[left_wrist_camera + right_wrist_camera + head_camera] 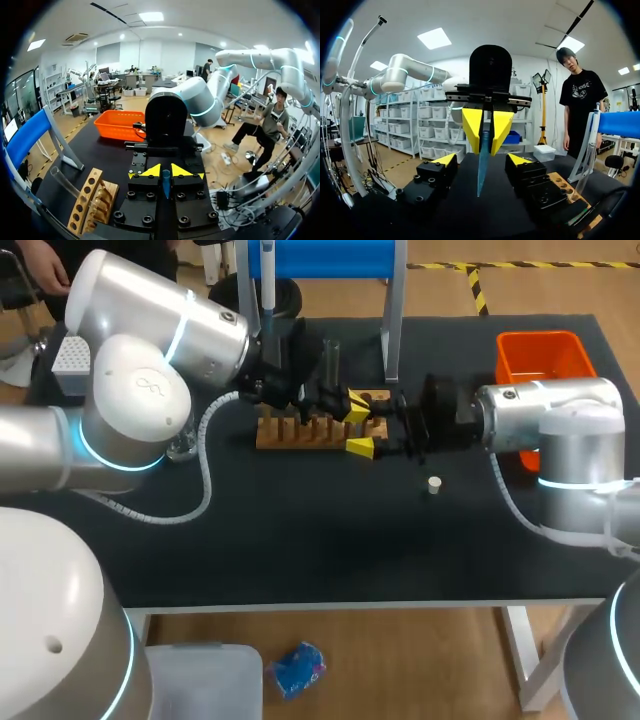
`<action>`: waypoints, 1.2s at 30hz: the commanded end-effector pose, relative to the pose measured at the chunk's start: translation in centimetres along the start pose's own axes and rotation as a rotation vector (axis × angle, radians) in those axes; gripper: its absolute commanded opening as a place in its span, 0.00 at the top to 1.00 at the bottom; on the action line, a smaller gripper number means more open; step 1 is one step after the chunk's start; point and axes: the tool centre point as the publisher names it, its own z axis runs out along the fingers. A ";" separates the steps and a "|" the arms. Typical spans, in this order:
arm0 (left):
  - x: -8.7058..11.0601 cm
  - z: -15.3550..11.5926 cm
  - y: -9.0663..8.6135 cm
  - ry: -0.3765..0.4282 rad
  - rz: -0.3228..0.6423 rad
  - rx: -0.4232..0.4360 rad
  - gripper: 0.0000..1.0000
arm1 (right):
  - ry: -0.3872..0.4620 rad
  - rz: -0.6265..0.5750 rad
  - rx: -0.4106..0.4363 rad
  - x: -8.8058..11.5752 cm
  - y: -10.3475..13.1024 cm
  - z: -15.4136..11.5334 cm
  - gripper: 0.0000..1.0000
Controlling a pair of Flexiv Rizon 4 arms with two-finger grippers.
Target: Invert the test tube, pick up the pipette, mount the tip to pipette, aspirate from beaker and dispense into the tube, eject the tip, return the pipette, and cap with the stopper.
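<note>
Within left tool (166,170) grip: blue pipette tip (166,186).

Head camera looks down on the table (300,550) from above and behind. Wrist cameras face each other close up (the left gripper (485,151) looms in the right's view), sharing tip (481,175) and rack (568,186).

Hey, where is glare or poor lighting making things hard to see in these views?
Head view: light glares off the white left arm; the black right gripper blends into the dark table. Left wrist view: the blue pipette tip looks dim inside the left gripper. Right wrist view: that tip is well lit.
</note>
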 end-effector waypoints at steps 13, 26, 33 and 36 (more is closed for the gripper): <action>-0.1 0.1 0.6 -0.017 -0.002 0.015 1.00 | -0.007 0.013 -0.003 0.3 -0.1 -0.4 0.53; -0.3 -0.1 1.0 -0.027 -0.010 0.015 1.00 | -0.006 0.021 -0.001 0.4 -0.2 -0.5 1.00; -0.2 0.0 1.0 -0.026 -0.013 0.015 1.00 | -0.004 0.024 0.000 0.4 -0.3 -0.4 1.00; -0.2 -0.2 0.8 -0.053 -0.014 0.039 0.17 | -0.004 0.023 0.002 0.4 -0.3 -0.4 1.00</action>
